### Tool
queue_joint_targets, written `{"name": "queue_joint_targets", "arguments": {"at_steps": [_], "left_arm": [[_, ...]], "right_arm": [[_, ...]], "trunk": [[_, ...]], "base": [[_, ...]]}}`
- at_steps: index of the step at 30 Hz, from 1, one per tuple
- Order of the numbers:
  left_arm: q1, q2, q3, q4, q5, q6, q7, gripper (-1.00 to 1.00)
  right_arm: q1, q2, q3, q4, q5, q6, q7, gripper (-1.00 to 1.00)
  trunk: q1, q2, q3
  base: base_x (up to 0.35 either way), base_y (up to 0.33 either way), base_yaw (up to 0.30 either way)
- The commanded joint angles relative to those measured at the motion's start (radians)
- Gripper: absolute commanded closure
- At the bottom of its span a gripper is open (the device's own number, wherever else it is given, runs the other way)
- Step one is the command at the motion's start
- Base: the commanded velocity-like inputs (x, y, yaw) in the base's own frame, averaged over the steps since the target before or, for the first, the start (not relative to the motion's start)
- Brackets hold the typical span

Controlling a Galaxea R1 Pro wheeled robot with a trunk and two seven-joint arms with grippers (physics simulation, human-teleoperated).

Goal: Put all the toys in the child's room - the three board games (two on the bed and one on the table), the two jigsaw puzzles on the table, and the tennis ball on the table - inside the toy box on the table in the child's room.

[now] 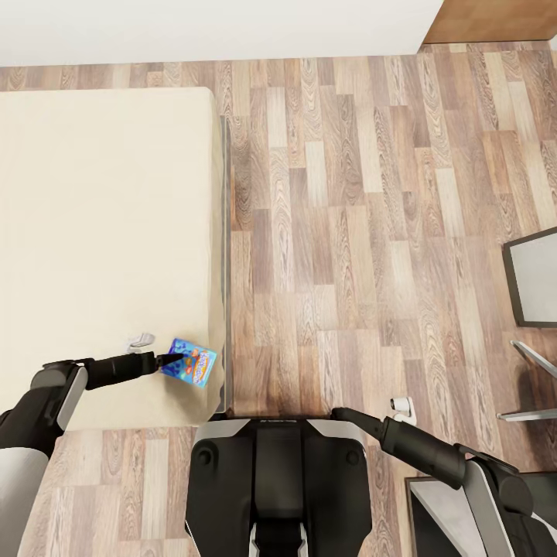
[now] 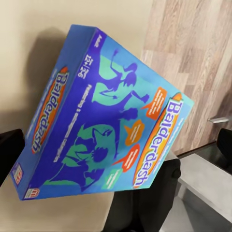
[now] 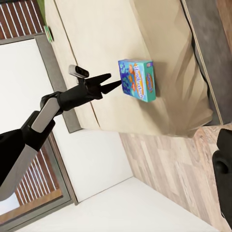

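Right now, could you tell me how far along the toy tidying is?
Early on. Nothing looks finished from here. In hand: the left tool is at the edge of the blue board game, which sits near the bed corner; a firm grip isn't clear. Carrying it to the toy box remains.

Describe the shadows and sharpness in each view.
Head view: flat, even light, faint shadow under the blue game on the bed. Left wrist view: the game casts a soft dark shadow; print slightly blurred. Right wrist view: game title small but readable.
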Motion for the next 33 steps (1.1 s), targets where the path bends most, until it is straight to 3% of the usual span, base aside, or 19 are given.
{"name": "queue_joint_targets", "arguments": {"at_steps": [1,6,10,15,19,24,25,26,33], "left_arm": [[0.000,0.002,0.001,0.000,0.003,0.006,-0.002,-1.00],[0.000,0.011,0.006,0.002,0.001,0.004,-0.002,-1.00],[0.002,0.039,0.010,0.003,0.004,0.004,-0.003,-1.00],[0.010,0.094,0.012,0.003,0.009,0.003,-0.016,-1.00],[0.016,0.138,0.035,0.006,0.010,0.002,-0.068,-1.00],[0.046,0.177,0.115,0.007,0.007,0.001,-0.150,-1.00],[0.062,0.184,0.147,0.007,0.005,0.001,-0.173,-1.00],[0.103,0.194,0.202,0.008,0.003,-0.003,-0.208,-1.00],[0.208,0.203,0.281,0.005,0.003,-0.023,-0.267,-1.00]], "right_arm": [[0.000,0.000,-0.001,0.000,-0.001,0.004,0.002,-1.00],[0.000,0.000,-0.001,0.001,-0.001,0.004,0.002,-1.00],[0.000,-0.001,-0.001,0.001,-0.001,0.004,0.002,-1.00],[0.000,-0.001,-0.004,0.001,-0.001,0.005,0.003,-1.00],[0.000,-0.001,-0.011,0.001,-0.001,0.007,0.003,-1.00],[0.000,-0.001,-0.014,0.001,-0.002,0.010,0.004,-1.00],[0.000,-0.001,-0.015,0.001,-0.003,0.010,0.004,-1.00],[0.000,-0.001,-0.015,0.000,-0.004,0.009,0.004,-1.00],[0.000,-0.001,-0.016,-0.001,-0.003,0.006,0.004,-1.00]], "trunk": [[0.001,-0.001,-0.001],[0.001,-0.001,-0.001],[0.001,-0.001,-0.001],[0.001,-0.001,-0.001],[0.001,-0.001,-0.001],[0.001,-0.001,-0.001],[0.001,-0.001,-0.001],[0.001,-0.001,-0.001],[0.001,-0.001,-0.001]], "base": [[0.000,0.000,0.000],[0.000,0.000,0.000],[0.000,0.000,0.000],[0.000,0.000,0.000],[0.000,0.000,0.000],[0.000,0.000,0.000],[0.000,0.000,0.000],[0.000,0.000,0.000],[0.000,0.000,0.000]]}}
